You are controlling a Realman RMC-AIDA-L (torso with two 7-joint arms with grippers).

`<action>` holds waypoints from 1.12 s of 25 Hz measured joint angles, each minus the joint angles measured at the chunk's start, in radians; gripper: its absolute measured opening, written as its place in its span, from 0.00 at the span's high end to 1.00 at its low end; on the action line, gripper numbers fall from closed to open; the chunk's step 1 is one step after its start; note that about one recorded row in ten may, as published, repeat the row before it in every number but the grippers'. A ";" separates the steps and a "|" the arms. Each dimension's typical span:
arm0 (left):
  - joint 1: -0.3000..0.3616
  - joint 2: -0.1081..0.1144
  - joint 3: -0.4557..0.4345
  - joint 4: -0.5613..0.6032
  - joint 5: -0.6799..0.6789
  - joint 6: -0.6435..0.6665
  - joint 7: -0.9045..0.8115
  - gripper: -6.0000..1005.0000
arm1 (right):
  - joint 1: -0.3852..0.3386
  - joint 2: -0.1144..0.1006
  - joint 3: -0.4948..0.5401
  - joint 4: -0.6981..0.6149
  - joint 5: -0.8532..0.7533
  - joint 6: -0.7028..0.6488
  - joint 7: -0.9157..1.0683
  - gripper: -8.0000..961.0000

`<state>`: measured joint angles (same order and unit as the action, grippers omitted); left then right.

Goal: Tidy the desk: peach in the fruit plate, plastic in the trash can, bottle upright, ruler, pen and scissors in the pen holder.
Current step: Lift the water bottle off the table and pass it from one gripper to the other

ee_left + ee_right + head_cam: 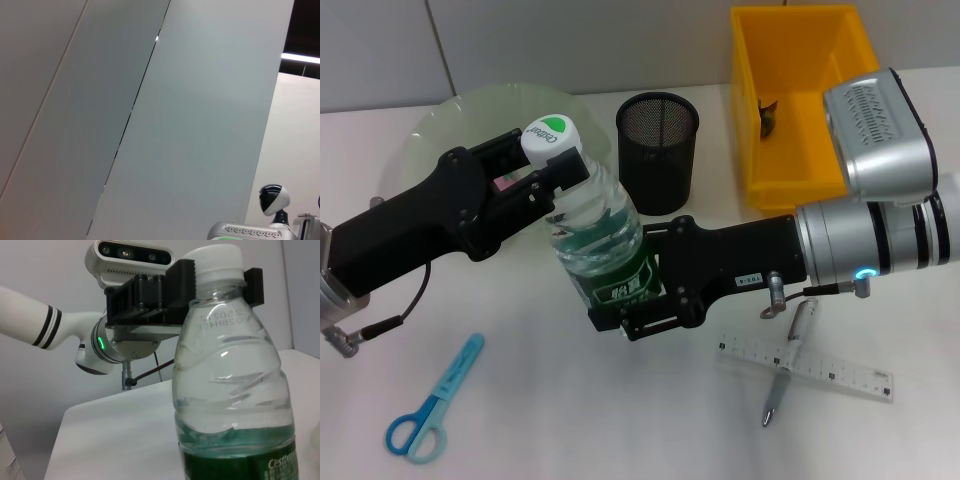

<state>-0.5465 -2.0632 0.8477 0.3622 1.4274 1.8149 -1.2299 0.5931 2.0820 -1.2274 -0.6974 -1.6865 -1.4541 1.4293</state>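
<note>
My right gripper pinches the bottle at its label, hiding its base; my left gripper clamps its cap. Scissors, pen and ruler lie nearer; pen holder stands beyond.

White tabletop fills the lower frame. Grey wall panels run across the upper left, split by a thin vertical seam. In the left wrist view, a small white-and-black device stands at lower right.
</note>
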 joint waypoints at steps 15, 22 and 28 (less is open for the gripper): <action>-0.005 -0.002 -0.009 0.000 0.000 -0.009 -0.014 0.56 | -0.038 0.001 -0.006 -0.051 -0.001 -0.003 -0.080 0.20; -0.011 -0.001 -0.010 0.000 0.000 -0.011 -0.014 0.56 | -0.038 0.001 -0.002 -0.051 0.001 -0.003 -0.102 0.20; -0.015 0.000 -0.010 0.000 0.000 -0.013 -0.014 0.56 | -0.038 0.001 0.002 -0.043 0.003 -0.001 -0.107 0.20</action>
<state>-0.5611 -2.0632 0.8376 0.3619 1.4271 1.8021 -1.2442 0.5552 2.0832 -1.2251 -0.7401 -1.6834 -1.4548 1.3226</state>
